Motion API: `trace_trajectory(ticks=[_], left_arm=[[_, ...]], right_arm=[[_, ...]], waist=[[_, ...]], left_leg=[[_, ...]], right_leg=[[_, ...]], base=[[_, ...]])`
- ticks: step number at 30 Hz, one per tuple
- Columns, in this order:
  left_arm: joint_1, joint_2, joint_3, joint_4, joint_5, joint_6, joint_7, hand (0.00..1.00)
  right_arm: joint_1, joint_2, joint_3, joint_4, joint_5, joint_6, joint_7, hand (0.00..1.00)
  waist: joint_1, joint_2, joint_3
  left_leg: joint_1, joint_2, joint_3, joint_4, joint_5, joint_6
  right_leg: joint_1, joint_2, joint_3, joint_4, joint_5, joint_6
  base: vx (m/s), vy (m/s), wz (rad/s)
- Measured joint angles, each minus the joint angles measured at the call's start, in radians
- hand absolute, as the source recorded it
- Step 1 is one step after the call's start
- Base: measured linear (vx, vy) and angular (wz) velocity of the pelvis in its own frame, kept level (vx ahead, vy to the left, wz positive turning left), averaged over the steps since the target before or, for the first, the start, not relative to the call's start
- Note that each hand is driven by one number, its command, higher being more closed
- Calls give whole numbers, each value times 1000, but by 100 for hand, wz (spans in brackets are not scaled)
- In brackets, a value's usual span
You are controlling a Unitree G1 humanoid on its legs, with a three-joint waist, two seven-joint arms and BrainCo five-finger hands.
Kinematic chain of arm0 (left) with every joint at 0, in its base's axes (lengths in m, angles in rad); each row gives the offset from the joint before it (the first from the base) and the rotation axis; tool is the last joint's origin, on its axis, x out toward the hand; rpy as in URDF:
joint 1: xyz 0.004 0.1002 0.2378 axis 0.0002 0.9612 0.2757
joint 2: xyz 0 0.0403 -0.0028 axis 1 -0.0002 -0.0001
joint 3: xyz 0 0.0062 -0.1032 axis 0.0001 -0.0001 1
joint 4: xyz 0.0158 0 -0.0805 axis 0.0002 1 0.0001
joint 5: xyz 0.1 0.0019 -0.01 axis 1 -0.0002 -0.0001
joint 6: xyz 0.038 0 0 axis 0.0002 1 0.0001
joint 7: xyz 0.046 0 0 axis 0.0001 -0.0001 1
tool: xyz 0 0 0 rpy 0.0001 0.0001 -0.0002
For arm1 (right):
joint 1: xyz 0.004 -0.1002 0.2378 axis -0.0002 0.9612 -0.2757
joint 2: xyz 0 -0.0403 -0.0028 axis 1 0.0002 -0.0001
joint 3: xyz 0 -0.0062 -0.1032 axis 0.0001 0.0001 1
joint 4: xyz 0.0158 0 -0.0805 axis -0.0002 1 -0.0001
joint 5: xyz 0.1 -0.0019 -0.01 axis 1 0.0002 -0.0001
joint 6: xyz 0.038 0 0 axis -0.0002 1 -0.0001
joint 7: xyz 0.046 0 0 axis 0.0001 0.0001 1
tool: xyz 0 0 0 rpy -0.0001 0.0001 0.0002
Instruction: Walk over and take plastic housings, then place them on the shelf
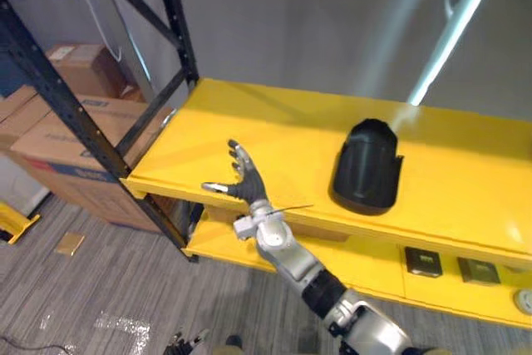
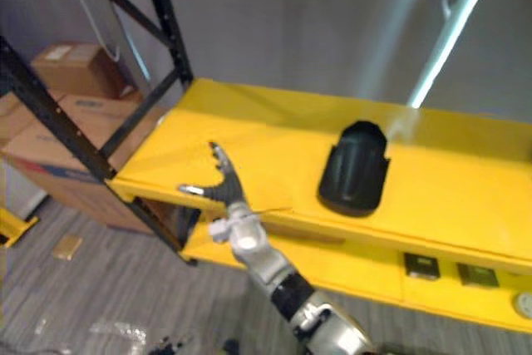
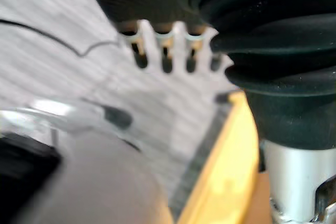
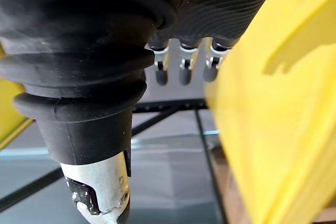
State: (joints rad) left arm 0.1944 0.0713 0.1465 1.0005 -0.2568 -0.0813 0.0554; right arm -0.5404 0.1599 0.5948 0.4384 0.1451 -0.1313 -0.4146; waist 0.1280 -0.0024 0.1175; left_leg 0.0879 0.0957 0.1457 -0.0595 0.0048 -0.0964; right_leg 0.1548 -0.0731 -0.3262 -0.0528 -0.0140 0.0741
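Observation:
One black plastic housing [image 1: 366, 164] lies on the top yellow shelf [image 1: 465, 180], near its front edge. It rests alone, with nothing touching it. My right hand [image 1: 242, 176] is raised at the shelf's front edge, a hand's width left of the housing, fingers spread straight and thumb out, holding nothing. In the right wrist view its fingers [image 4: 181, 66] hang beside the yellow shelf edge [image 4: 273, 103]. My left hand [image 3: 165, 51] hangs low over the grey floor with relaxed fingers and holds nothing.
Black rack uprights and a diagonal brace [image 1: 62, 97] stand at the shelf's left end. Cardboard boxes [image 1: 50, 130] are stacked behind them on the left. A lower yellow shelf [image 1: 374, 268] carries small dark parts [image 1: 422, 262]. A cardboard scrap [image 1: 70, 244] lies on the floor.

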Motion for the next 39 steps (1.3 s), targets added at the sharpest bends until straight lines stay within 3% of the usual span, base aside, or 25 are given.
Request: trace_trajectory(ticks=[4, 7, 9, 13, 17, 23, 31, 39], left_arm=[[7, -5, 8, -8, 1, -3, -10, 0], [11, -5, 1, -18, 13, -15, -22, 0], [-3, 0, -16, -40, 38, -26, -29, 0], [-73, 1, -89, -87, 29, -35, -37, 0], [-97, 22, -129, -117, 13, -42, -36, 0], [-97, 39, -174, -116, -21, -46, -30, 0], [-100, 41, -241, -117, -60, -52, -38, 0], [-99, 44, -279, -116, -90, -65, -41, 0]], right_arm=[[-17, -3, -53, 20, -1, 87, -28, 0], [-17, -3, -72, 50, -8, 110, -56, 0], [-23, -4, -111, 50, -38, 110, -70, 0], [-166, -28, -266, 62, -68, 113, -115, 0], [-258, -61, -363, 90, -82, 111, -160, 0], [-268, -106, -382, 99, -83, 120, -222, 0], [-381, -199, -457, 170, -128, 138, -287, 0], [-471, -299, -529, 280, -141, 128, -291, 0]], waist=[[4, 2, 1], [5, 6, 6], [10, 9, 40], [17, 60, 162], [14, 62, 236], [-8, 72, 245], [-24, 129, 316], [-28, 153, 330]], left_leg=[[9, 1, 6, 0, 0, 0], [11, -1, 6, 13, -2, -3], [-18, 0, 2, 57, -9, -4], [-123, 9, 1, 109, -12, 9], [-150, 5, 0, 97, 13, 16], [-159, -9, 3, 99, 19, 25], [-159, -7, 1, 102, 21, 27], [-158, -16, -1, 95, 27, 36]], right_leg=[[13, 3, -2, -7, 2, 2], [18, 0, -1, -2, 1, 2], [7, -4, -3, 14, 2, 2], [-103, -6, 2, 74, 5, -3], [-139, -9, 5, 77, 26, -10], [-153, -21, 27, 75, 38, -10], [-168, -23, 29, 105, 21, -14], [-193, -41, 29, 159, -1, -8]], base=[[32, -6, 3], [3, 1, -2], [-82, 20, 7], [-210, 27, -1], [-90, 17, -1], [46, 24, -5], [-21, 6, -1], [3, 8, 2]])
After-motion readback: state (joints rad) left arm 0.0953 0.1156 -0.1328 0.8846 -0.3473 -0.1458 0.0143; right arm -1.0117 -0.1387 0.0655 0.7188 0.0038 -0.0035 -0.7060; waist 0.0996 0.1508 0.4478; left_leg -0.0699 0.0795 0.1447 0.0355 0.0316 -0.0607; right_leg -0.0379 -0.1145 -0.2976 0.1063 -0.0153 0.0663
